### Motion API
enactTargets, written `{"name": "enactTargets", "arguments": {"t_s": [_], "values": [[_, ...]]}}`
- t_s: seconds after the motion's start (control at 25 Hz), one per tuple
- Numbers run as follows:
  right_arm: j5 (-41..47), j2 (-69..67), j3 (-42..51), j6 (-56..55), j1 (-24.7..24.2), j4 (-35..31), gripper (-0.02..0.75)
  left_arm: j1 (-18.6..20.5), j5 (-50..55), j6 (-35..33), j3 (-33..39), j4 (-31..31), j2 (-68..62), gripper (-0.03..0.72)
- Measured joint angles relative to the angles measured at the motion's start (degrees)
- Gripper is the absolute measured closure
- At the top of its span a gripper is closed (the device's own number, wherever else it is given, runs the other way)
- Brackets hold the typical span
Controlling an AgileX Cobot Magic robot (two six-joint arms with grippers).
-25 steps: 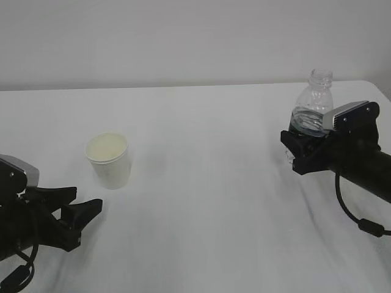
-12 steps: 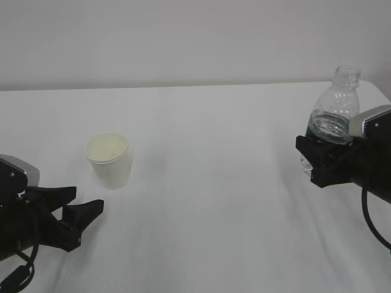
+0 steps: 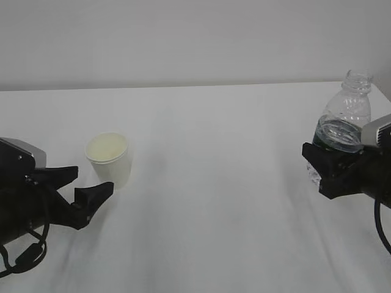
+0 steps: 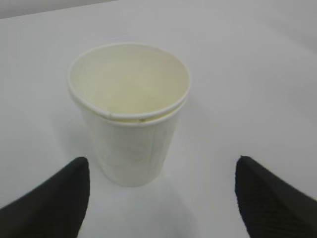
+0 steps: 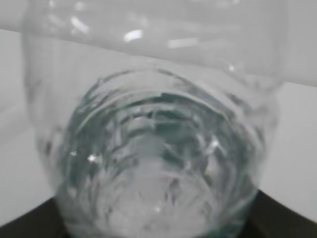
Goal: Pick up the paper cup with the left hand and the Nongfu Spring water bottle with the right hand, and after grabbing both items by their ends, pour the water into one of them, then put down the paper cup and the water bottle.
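Small white tapered paper cup upright on the white table, left of centre. Black two-finger left gripper spread wide just short of it, gripping nothing. Over at the right edge, black right gripper clamped on the clear ribbed plastic water bottle, upright, capless, lifted.

bottle rightward, left tool wider
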State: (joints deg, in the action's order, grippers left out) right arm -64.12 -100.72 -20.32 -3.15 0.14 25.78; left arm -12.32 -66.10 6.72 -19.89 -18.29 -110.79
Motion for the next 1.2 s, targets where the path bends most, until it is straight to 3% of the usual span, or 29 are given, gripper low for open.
{"name": "enactTargets", "arguments": {"t_s": [1.2], "values": [[0.0,0.0,0.0,1.0,0.0,-0.5,0.311,0.0,0.0,0.0,-12.1,2.0,-11.3,0.006]]}}
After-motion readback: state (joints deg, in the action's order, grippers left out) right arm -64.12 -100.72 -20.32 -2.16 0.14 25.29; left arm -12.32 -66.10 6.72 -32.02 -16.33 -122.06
